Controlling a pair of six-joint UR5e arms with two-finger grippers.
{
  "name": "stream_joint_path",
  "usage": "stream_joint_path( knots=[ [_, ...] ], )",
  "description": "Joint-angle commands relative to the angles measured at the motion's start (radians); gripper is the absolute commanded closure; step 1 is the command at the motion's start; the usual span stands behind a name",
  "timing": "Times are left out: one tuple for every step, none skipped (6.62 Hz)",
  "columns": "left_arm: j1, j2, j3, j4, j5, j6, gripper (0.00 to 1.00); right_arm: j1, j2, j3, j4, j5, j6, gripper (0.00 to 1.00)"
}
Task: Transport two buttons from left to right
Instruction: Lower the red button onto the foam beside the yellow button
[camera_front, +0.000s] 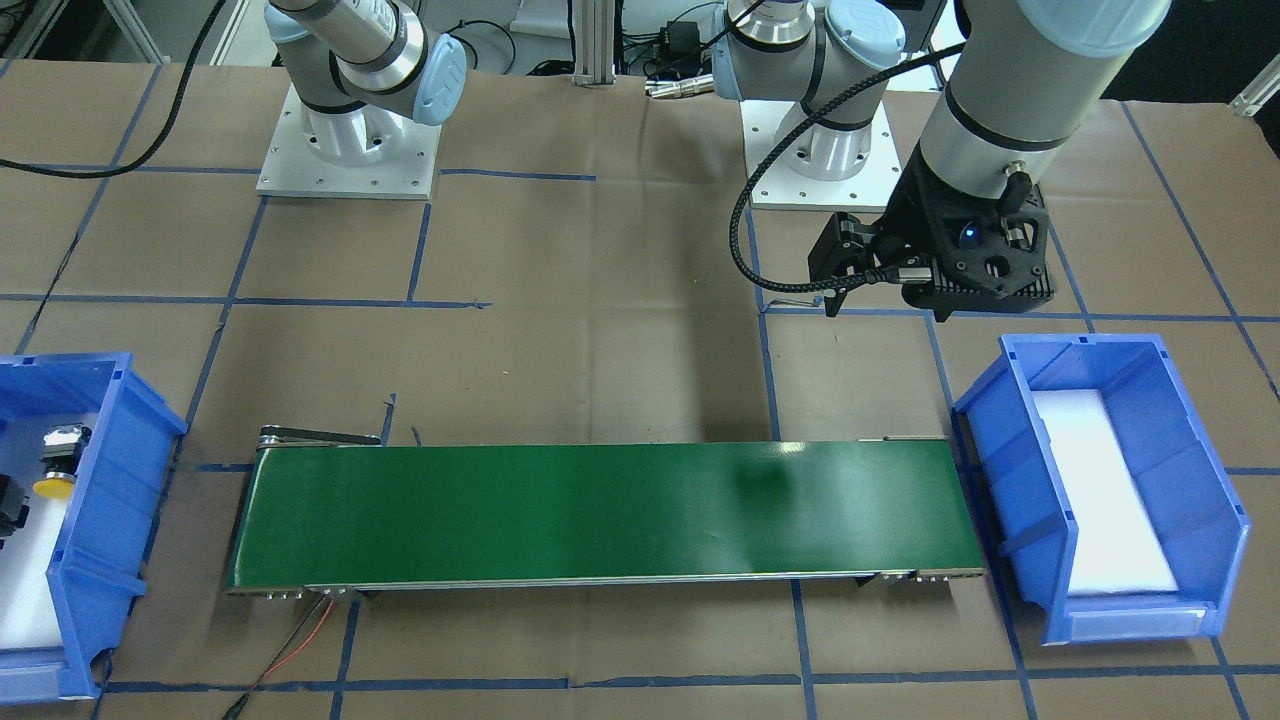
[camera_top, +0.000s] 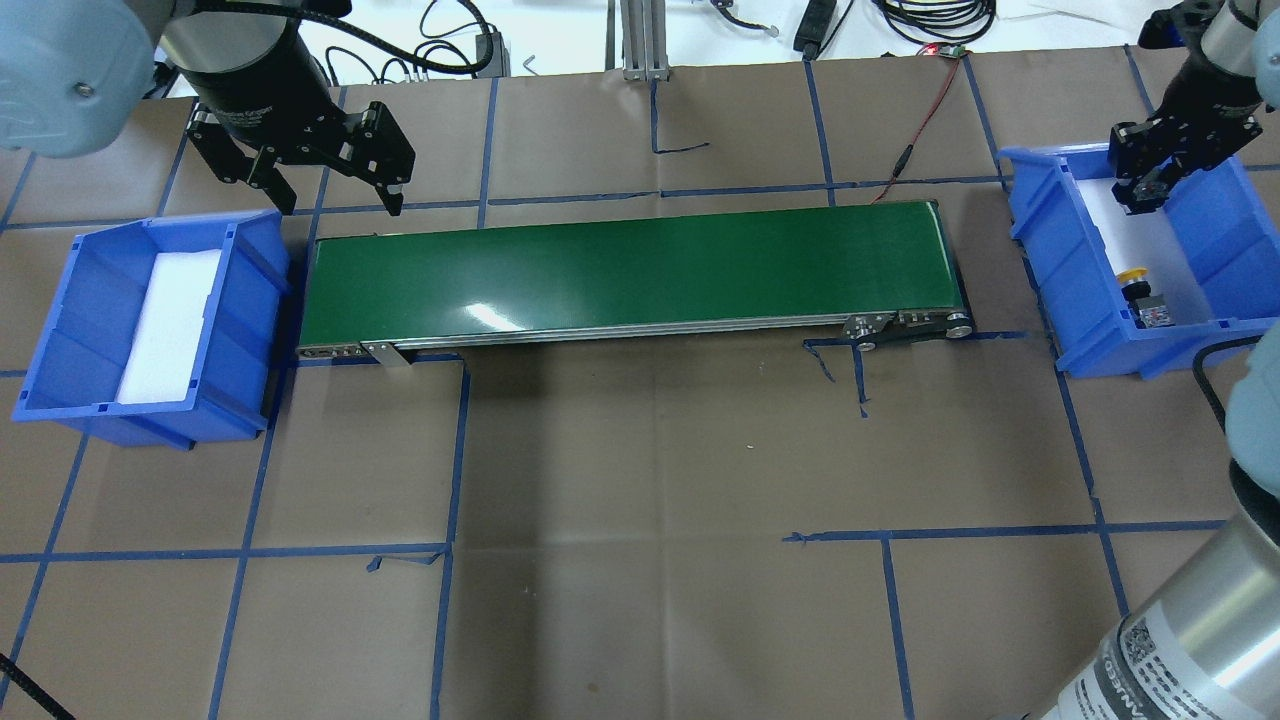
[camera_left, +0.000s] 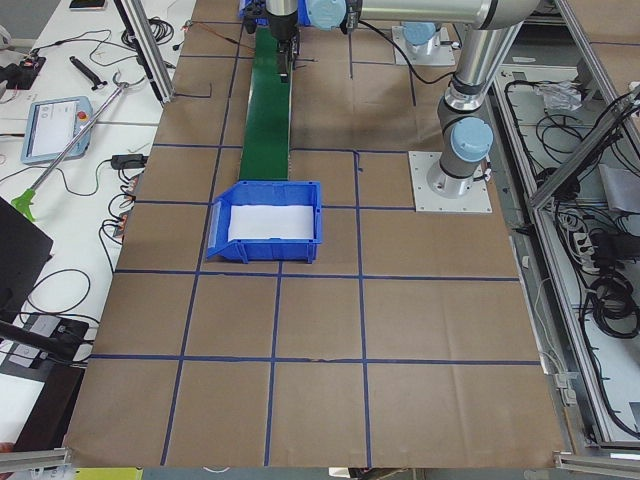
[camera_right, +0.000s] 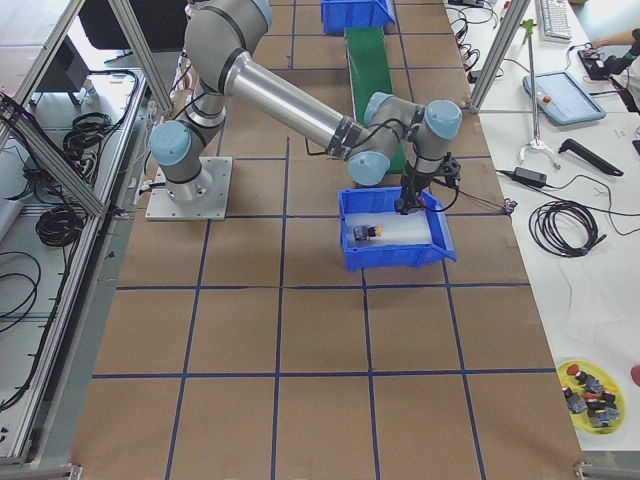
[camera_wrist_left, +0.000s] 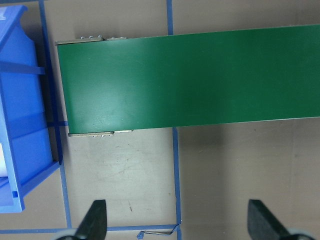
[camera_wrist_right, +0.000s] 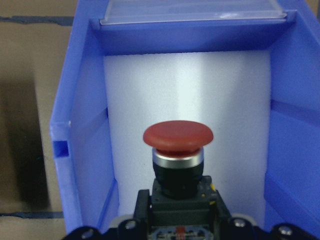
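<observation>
The red-capped button is clamped by its black body in my right gripper, which hangs above the white foam floor of the right blue bin. In the overhead view that gripper is over the bin's far half. The yellow-capped button lies on its side in the same bin, nearer the robot; it also shows in the front view. My left gripper is open and empty, in the air near the left end of the green conveyor belt.
The left blue bin holds only a white foam pad. The conveyor runs between the two bins. A red-and-black wire lies on the table behind its right end. Blue tape lines cross the brown table cover.
</observation>
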Motion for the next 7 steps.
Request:
stream_joint_path(
  knots=[
    [0.000, 0.000, 0.000, 0.000, 0.000, 0.000, 0.00, -0.002, 0.042, 0.005, -0.050, -0.002, -0.073, 0.95],
    [0.000, 0.000, 0.000, 0.000, 0.000, 0.000, 0.00, -0.005, 0.056, 0.008, -0.050, -0.003, -0.077, 0.95],
    [0.000, 0.000, 0.000, 0.000, -0.002, 0.000, 0.00, -0.006, 0.057, 0.015, -0.050, -0.013, -0.095, 0.95],
    [0.000, 0.000, 0.000, 0.000, 0.000, 0.000, 0.00, -0.008, 0.065, 0.016, -0.048, -0.014, -0.095, 0.95],
    [0.000, 0.000, 0.000, 0.000, -0.002, 0.000, 0.00, -0.009, 0.068, 0.021, -0.047, -0.016, -0.086, 0.95],
    [0.000, 0.000, 0.002, 0.000, -0.002, 0.000, 0.00, -0.011, 0.069, 0.028, -0.047, -0.016, -0.086, 0.95],
    [0.000, 0.000, 0.002, 0.000, -0.002, 0.000, 0.00, -0.011, 0.069, 0.039, -0.048, -0.016, -0.081, 0.95]
  ],
)
